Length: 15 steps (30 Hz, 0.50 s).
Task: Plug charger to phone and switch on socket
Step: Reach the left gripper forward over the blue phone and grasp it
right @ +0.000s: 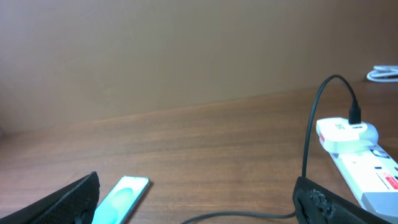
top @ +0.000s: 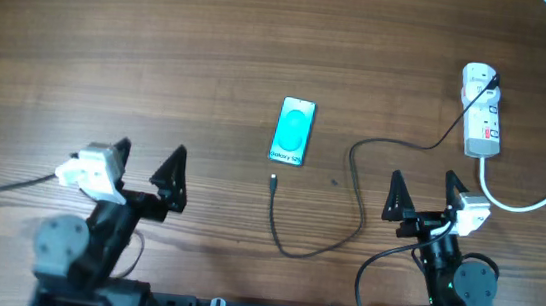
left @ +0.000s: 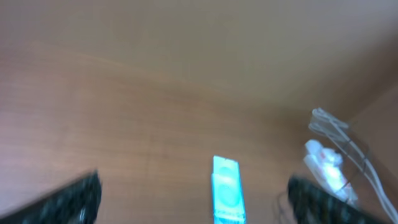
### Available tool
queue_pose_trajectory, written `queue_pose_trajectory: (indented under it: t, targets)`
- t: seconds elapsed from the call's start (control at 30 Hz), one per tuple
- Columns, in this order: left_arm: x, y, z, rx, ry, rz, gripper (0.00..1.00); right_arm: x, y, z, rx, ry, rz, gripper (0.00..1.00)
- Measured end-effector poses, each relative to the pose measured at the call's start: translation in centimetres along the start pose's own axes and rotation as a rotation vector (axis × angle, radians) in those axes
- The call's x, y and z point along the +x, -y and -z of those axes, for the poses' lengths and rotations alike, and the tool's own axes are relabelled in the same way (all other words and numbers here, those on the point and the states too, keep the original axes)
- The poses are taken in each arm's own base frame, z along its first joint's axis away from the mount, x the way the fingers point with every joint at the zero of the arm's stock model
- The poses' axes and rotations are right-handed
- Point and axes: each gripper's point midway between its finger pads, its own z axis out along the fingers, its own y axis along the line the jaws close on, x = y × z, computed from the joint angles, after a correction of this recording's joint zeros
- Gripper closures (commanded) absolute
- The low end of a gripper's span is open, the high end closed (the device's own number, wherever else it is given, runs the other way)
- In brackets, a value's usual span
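Left wrist view blurred; phone [left: 226, 190] cut by bottom edge. Right wrist: socket [right: 360, 168] cut by right edge. Overhead: socket on or off too small to tell.

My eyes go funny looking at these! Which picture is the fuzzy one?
Left wrist view: fuzzy all over, with the phone and socket smeared. Overhead view: sharp but for the blurred left arm, the phone's top teal. Right wrist view: mostly clear, the socket crisp, only the dark fingers at the bottom corners soft.
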Motion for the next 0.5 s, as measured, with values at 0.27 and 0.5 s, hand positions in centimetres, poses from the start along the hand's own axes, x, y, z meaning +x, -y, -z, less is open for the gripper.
queue_pose_trajectory:
  t: [0.27,0.5]
  targets:
    - [-6.4,2.4,-0.6,-0.165,-0.544,0.032,0.00,0.0,-0.1,0.0,-0.004,0.002,0.000,0.00]
    - [-1.0,-1.4,-10.6,-0.279,-0.915,0.095,0.00,-0.1,-0.1,0.0,-0.004,0.003,0.000,0.00]
